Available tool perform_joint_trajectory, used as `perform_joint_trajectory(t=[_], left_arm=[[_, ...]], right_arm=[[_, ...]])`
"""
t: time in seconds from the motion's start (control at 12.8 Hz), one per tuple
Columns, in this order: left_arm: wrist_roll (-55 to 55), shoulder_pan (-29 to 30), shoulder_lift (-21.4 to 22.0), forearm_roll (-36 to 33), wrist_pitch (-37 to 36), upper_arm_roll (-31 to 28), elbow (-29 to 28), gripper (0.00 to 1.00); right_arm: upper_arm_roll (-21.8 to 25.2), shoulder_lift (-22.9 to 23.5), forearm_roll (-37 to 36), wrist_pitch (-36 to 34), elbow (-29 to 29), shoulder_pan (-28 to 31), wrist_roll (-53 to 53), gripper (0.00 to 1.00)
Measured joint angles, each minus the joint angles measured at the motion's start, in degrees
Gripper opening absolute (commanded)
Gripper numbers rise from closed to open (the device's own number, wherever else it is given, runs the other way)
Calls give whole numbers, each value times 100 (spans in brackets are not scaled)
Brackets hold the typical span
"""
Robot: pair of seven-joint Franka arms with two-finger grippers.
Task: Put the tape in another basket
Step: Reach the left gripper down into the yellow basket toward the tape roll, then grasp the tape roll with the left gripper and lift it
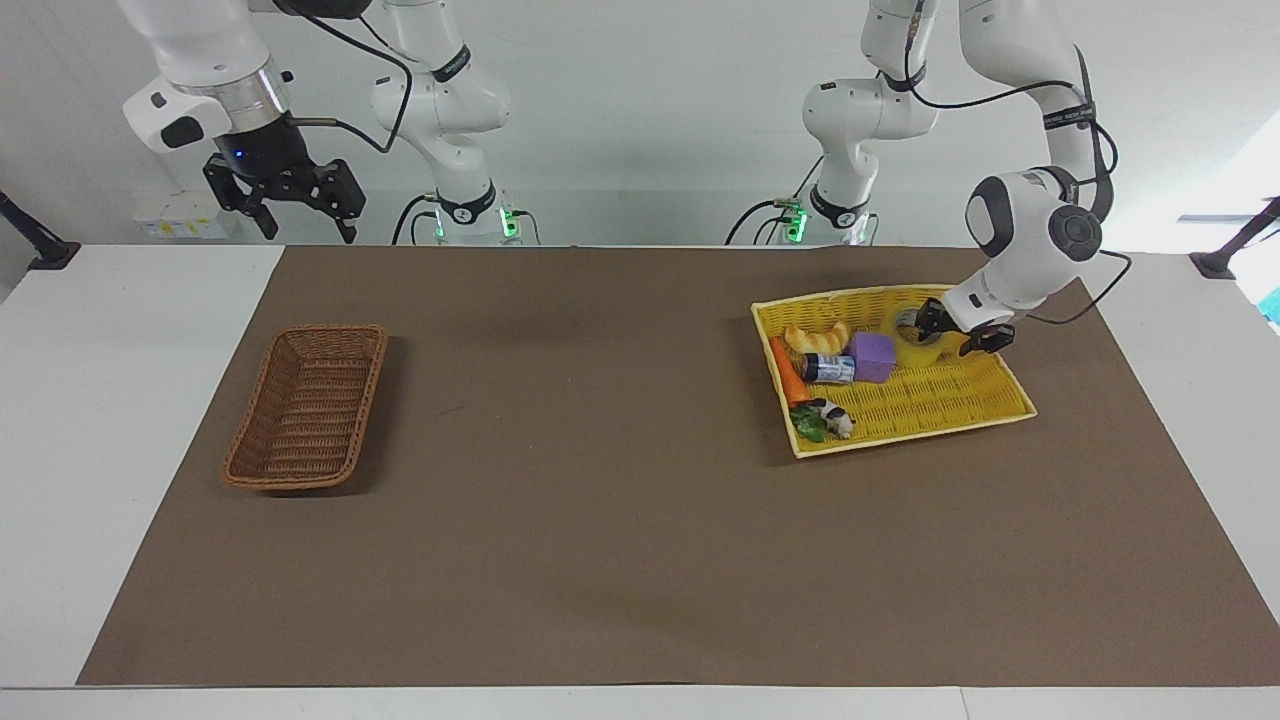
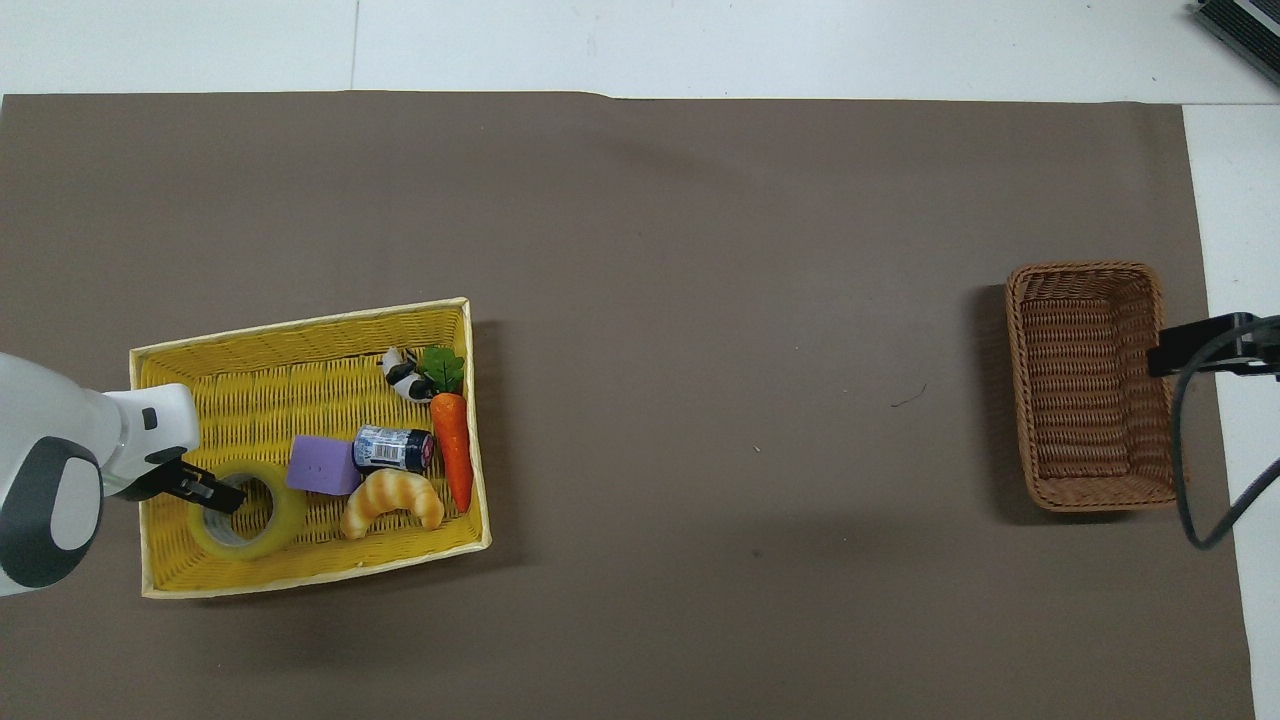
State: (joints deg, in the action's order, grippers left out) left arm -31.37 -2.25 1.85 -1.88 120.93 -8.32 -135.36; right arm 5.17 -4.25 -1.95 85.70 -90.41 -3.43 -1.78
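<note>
— Brown paper is covering most of a white table (image 1: 60,420), and both baskets are sitting on it. What is occupying the right of the facing view?

— A yellow basket (image 1: 985,395) is lying there, holding the tape (image 1: 915,338), a purple cube (image 1: 872,357), a croissant (image 1: 818,338), a small jar (image 1: 830,368), a carrot (image 1: 786,372) and a little black-and-white figure (image 1: 835,417). In the overhead view the tape (image 2: 250,510) is lying flat in the lower left of the frame, just beside the cube (image 2: 322,466).

— And the left gripper (image 1: 958,332)?

— It is hanging low over the tape at the roll's edge toward the left arm's end. In the overhead view the left gripper (image 2: 205,487) is overlapping the roll's rim and core. Its jaws are standing partly apart, but I cannot tell whether they are touching the roll or gripping it.

— Where is the brown basket (image 1: 310,405)?

— It is sitting at the left of the facing view, well apart from the yellow one, with nothing showing inside. In the overhead view the brown basket (image 2: 1090,385) is at the right.

— The right gripper (image 1: 290,205)?

— It is waiting, spread wide, high in the upper left of the facing view.
</note>
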Motion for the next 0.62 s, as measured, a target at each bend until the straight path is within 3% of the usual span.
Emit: perform_joint_trajectory(t=[0.08,0.62], left_arm=[[0,0,0,-3,-2,4,-7,0],[144,52,14,-6,-552,-12,178,0]], right_arm=[[0,0,0,0,0,0,0,100],[0,0,0,0,-2,0,0,100]])
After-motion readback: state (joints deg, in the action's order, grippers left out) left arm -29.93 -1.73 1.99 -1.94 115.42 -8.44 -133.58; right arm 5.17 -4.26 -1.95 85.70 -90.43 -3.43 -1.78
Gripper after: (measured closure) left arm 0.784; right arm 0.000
